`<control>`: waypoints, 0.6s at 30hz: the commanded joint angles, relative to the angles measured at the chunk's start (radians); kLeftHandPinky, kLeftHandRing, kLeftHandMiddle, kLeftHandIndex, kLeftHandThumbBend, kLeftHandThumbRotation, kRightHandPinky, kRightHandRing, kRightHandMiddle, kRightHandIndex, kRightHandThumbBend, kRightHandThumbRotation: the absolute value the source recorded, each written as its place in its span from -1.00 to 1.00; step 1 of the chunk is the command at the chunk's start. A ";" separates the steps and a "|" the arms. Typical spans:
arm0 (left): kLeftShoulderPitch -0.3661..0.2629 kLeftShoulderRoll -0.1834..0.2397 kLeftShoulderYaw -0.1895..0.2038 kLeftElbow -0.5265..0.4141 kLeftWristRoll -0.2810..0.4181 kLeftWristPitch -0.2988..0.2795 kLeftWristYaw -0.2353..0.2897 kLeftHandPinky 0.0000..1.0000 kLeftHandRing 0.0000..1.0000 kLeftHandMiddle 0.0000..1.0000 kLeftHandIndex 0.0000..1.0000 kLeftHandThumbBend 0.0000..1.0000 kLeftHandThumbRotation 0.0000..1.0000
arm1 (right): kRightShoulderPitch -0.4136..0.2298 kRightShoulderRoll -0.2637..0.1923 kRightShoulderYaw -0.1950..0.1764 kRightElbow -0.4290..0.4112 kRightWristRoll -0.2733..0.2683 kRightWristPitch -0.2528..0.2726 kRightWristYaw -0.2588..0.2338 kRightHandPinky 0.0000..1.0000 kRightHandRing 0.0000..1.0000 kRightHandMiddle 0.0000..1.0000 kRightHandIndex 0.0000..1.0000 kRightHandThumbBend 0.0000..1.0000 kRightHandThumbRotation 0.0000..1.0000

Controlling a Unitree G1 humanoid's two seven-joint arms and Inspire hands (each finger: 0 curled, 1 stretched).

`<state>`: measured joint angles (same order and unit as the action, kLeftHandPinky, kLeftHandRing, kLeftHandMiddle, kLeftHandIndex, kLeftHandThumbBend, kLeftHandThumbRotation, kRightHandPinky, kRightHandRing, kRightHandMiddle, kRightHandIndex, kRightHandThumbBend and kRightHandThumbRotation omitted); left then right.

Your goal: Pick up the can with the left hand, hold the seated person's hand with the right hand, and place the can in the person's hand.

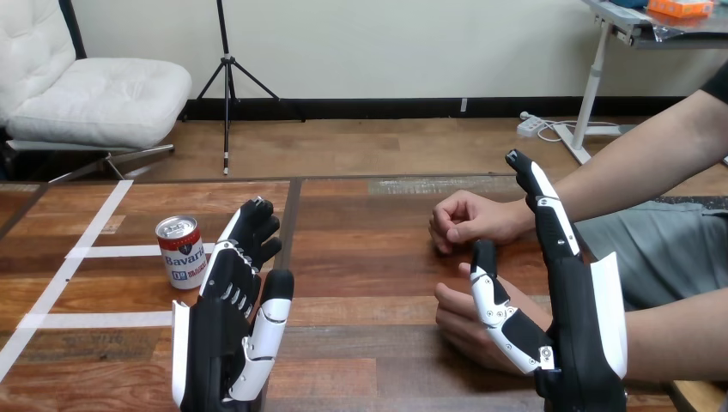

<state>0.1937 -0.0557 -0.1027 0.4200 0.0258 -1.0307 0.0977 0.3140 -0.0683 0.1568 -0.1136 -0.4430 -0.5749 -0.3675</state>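
A red-and-white can (181,251) stands upright on the wooden table (369,266) at the left. My left hand (225,322) is just right of the can and slightly nearer, fingers straight and open, not touching it. My right hand (588,339) is raised at the right with straight fingers pointing away; it is open. Its thumb (494,305) overlaps in my view the person's nearer hand (458,324). I cannot tell whether they touch. The person's farther hand (468,221) rests loosely curled on the table.
White tape strips (90,251) cross the table's left part, around the can. The person's forearms come in from the right edge. Bare wood lies between the can and the person's hands.
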 commanded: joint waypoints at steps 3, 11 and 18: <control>-0.069 -0.040 0.038 -0.036 0.015 -0.024 0.028 0.77 0.81 0.82 0.77 0.05 0.35 | -0.052 0.020 -0.008 -0.019 0.008 -0.010 0.000 0.89 0.88 0.88 0.83 -0.79 -0.98; -0.094 -0.026 0.097 -0.042 0.047 -0.040 0.081 0.84 0.87 0.87 0.81 0.09 0.38 | -0.051 0.017 -0.010 -0.024 0.010 -0.007 0.006 0.89 0.89 0.89 0.84 -0.80 -0.98; -0.110 -0.001 0.154 -0.047 0.109 -0.064 0.122 0.87 0.88 0.89 0.83 0.10 0.44 | -0.054 0.018 -0.011 -0.019 0.009 -0.012 0.004 0.89 0.89 0.89 0.84 -0.80 -0.98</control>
<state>0.1672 -0.0531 -0.0022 0.4200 0.0949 -1.0526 0.1912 0.3136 -0.0682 0.1545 -0.1136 -0.4426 -0.5749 -0.3644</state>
